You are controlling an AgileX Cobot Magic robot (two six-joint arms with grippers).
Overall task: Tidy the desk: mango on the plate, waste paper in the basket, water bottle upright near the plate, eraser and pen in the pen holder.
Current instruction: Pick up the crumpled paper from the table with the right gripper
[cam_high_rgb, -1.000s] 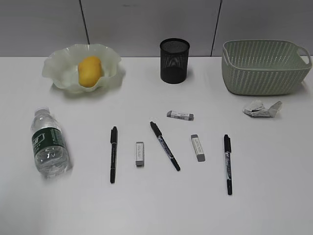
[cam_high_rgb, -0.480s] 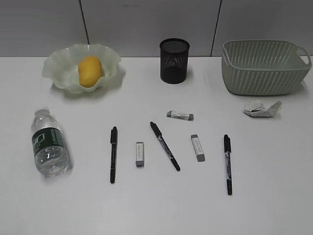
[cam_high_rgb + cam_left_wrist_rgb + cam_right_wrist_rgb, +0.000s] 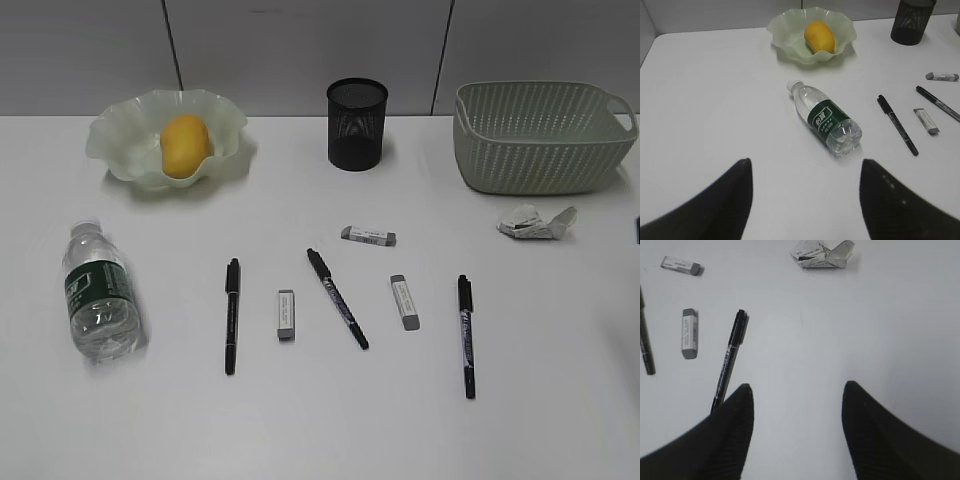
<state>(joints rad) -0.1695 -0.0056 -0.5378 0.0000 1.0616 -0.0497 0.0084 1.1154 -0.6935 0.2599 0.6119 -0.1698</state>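
Now the yellow-orange oval mango (image 3: pixel 184 145) is seen settled in the ruffled pale-green plate (image 3: pixel 120 135); both end effectors, left (image 3: pixel 805 197) and right (image 3: pixel 797 427), are spread open, empty.

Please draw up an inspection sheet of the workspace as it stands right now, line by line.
Surface: white desk, flat, no spills seen.
Job's things: mango in the plate; water bottle lying on its side, in front of the plate; waste paper on the desk in front of the basket, not in it; three pens and three erasers lying loose in front of the pen holder.
Clutter: nothing seen.
Grippers: left gripper open and holding nothing, above bare desk short of the bottle; right gripper open and holding nothing, short of the paper.
Cables: nothing seen.
Surroundings: grey panelled wall behind the desk.
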